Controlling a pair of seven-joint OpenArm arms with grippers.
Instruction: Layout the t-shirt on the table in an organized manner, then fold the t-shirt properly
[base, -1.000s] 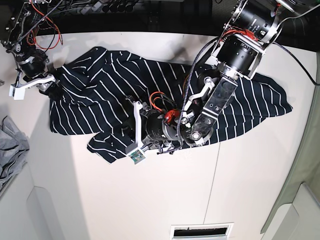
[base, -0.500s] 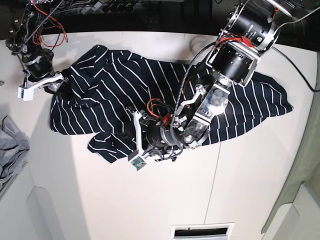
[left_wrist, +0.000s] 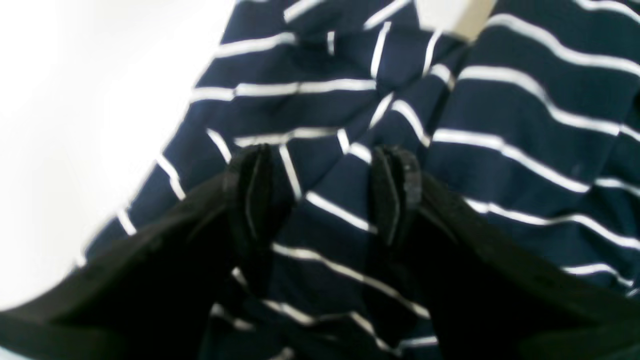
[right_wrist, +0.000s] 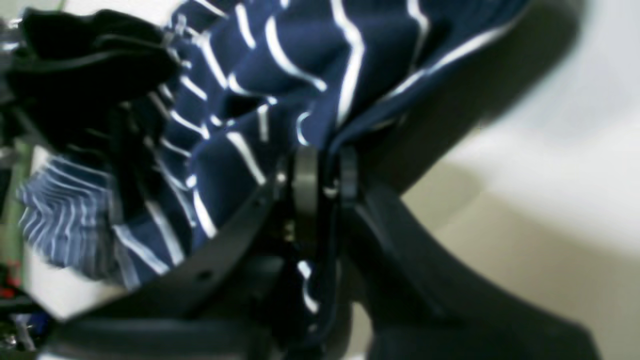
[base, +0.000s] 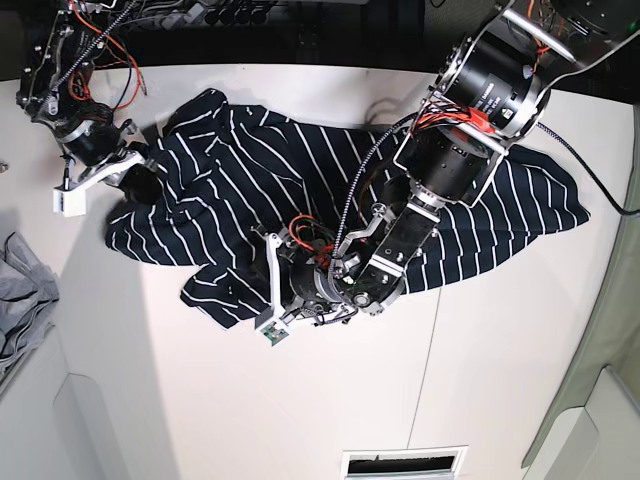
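An edge of the crumpled t-shirt (right_wrist: 280, 55) is being pinched in the closed right gripper (right_wrist: 325, 172) for spreading, while the left gripper (left_wrist: 322, 195) is being poised open-jawed above a fold.

We see white table (base: 330, 400), thin dark seam across it. Striped navy t-shirt (base: 250, 170) lies rumpled on far half; grey cloth (base: 20, 300) at left edge.

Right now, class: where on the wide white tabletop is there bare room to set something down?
The white tabletop is bare along the near side, below the dark navy white-striped t-shirt. The far half is crowded by that shirt and both arms; a grey cloth fills the camera-left edge.
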